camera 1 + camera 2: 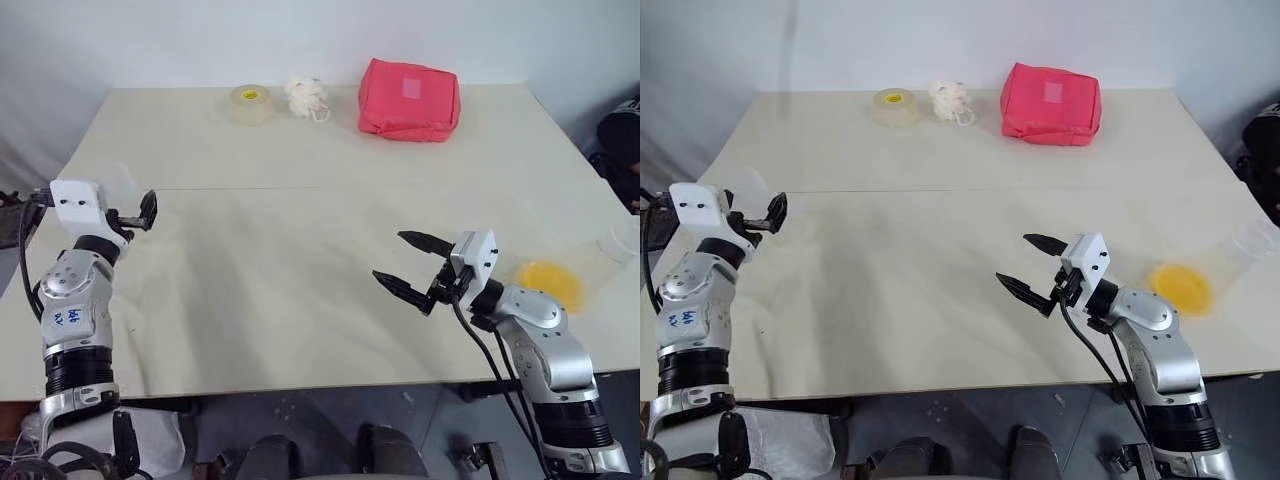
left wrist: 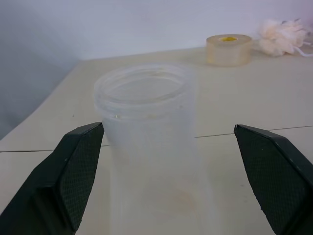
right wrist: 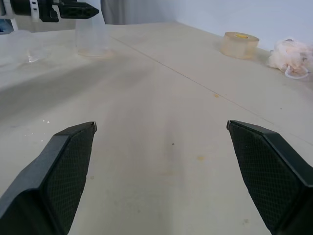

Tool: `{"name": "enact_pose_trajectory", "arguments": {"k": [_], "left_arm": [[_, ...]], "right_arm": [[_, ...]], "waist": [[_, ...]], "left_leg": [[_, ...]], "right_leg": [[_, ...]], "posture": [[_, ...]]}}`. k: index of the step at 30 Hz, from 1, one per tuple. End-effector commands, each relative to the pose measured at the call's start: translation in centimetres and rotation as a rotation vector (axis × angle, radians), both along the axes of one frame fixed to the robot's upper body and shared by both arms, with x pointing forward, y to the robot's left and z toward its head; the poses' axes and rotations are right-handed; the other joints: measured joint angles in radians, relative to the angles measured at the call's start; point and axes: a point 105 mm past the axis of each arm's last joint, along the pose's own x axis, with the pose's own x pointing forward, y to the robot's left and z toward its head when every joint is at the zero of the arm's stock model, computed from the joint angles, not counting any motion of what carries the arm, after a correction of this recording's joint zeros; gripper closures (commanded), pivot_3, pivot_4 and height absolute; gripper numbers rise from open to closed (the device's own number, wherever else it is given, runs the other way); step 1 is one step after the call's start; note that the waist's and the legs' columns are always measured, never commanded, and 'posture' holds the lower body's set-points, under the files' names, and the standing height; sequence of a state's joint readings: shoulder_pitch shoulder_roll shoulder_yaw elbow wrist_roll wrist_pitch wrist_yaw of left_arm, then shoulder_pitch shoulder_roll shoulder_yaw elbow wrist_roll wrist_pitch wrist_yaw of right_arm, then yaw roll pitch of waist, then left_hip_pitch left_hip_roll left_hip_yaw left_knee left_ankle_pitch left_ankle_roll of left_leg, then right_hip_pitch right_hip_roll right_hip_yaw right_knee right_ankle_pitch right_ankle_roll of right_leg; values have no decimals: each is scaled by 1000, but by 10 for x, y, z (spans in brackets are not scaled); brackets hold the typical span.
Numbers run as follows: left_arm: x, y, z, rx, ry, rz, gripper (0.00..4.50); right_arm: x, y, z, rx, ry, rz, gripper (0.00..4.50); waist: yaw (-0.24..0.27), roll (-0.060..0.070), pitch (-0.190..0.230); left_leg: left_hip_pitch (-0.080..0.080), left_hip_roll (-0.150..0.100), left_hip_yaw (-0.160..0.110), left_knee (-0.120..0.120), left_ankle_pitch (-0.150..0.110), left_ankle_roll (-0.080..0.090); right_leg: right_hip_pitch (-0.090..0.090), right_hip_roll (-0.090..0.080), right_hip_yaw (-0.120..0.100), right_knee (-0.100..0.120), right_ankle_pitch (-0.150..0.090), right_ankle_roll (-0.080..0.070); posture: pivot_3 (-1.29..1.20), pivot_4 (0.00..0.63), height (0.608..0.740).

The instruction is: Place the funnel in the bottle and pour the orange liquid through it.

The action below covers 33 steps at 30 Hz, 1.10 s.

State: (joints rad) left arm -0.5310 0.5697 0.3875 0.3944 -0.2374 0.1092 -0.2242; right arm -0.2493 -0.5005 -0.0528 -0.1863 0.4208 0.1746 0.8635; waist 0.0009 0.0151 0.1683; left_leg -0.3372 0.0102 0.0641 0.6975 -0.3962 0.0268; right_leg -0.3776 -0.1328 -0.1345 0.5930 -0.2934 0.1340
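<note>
**Left gripper lined up on the bottle, nothing grabbed yet**

Left to right, clock positions read off the head view.

Left gripper [image 1: 140, 212] at 9 o'clock, over the table [image 1: 300, 250] edge. Jaws wide open, empty. Forearm rises from the bottom corner, wrist about level, fingers aimed forward. In the wrist view the bottle [image 2: 149, 147] stands upright between the fingers [image 2: 80, 166], mouth up, a gap on both sides (no contact I can see). In the head view it's only a faint shape just past the fingertips.

Doing this step well, my read: keep it centred, push in until the pads straddle the body below the rim, then close gently. It's thin plastic, so it'll likely flex or tip if one pad lands first.

Tape roll [image 1: 250, 103], white tuft [image 1: 305, 97] and red pouch [image 1: 408, 100] sit around 12 o'clock, out of the way.

Right gripper [image 1: 413, 268] at 4 o'clock, jaws spread, empty, pointing level toward the table's middle, elbow bent below the near edge.

Orange liquid [image 1: 550, 282] at 3 o'clock, in a clear cup just behind the right wrist. Can't pick out the funnel for sure.
</note>
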Motion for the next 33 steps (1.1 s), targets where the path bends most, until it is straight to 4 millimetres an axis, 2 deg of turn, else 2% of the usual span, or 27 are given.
{"name": "enact_pose_trajectory", "arguments": {"k": [1, 2, 5, 10, 13, 15, 19, 22, 26, 33], "left_arm": [[3, 4, 15, 39, -42, 7, 0], [5, 3, 15, 37, -45, 6, 0], [7, 3, 15, 31, -58, 7, 613], [9, -1, 14, 24, -54, -12, 2115], [8, -3, 17, 31, -58, -35, 2179], [8, -14, 21, 37, -63, -86, 2179], [7, -58, 40, 39, -115, -293, 2179], [1, -114, 63, 70, -228, -555, 2179], [-7, -164, 57, 96, -190, -791, 2179], [-28, -236, 41, 40, -84, -1115, 2179]], "right_arm": [[-2, -3, 15, 8, -58, -1, 23], [-1, -3, 15, 8, -60, -2, 23], [-1, -3, 16, 8, -63, -4, 0], [0, -5, 16, 3, -65, -9, 0], [0, -5, 16, 1, -67, -12, 0], [1, -7, 17, -1, -70, -18, 0], [1, -12, 19, -10, -75, -31, 0], [-1, -20, 17, -37, -67, -36, 0], [-6, -31, 16, -61, -59, -57, 0], [-16, -43, 13, -67, -57, -122, 0]], "waist": [[0, 0, 0], [0, 0, 0], [-2, -1, 1], [0, -2, 1], [0, -2, 1], [1, -2, 1], [4, -5, 3], [9, -6, 4], [14, -7, 5], [16, -8, 5]], "left_leg": [[0, 0, 0, 0, 0, 0], [0, 0, 0, 0, 0, 0], [0, 0, 0, 0, 0, 0], [0, 0, 0, 0, 0, 0], [0, 0, 0, 0, 0, 0], [0, 0, 0, 0, 0, 0], [-1, 0, -1, 1, 0, 0], [-2, 1, -1, 2, 0, 0], [-2, 0, 0, 2, 0, 0], [-2, 0, 1, 2, 0, 0]], "right_leg": [[0, 0, 0, 0, 0, 0], [0, 0, 0, 0, 0, 0], [0, 0, 0, 0, 0, 0], [0, 0, 0, 0, 0, 0], [0, 0, 0, 0, 0, 0], [0, 0, 0, 0, 0, 0], [0, 0, 0, 0, 0, 0], [0, -1, 0, 0, 0, 0], [0, 0, 0, -1, 0, 0], [-1, 1, 0, -1, 0, 0]], "posture": [[0, 150, 740], [0, 150, 740], [0, 150, 740], [0, 150, 740], [0, 150, 740], [0, 150, 740], [0, 150, 740], [0, 150, 740], [0, 150, 740], [0, 150, 740]]}}
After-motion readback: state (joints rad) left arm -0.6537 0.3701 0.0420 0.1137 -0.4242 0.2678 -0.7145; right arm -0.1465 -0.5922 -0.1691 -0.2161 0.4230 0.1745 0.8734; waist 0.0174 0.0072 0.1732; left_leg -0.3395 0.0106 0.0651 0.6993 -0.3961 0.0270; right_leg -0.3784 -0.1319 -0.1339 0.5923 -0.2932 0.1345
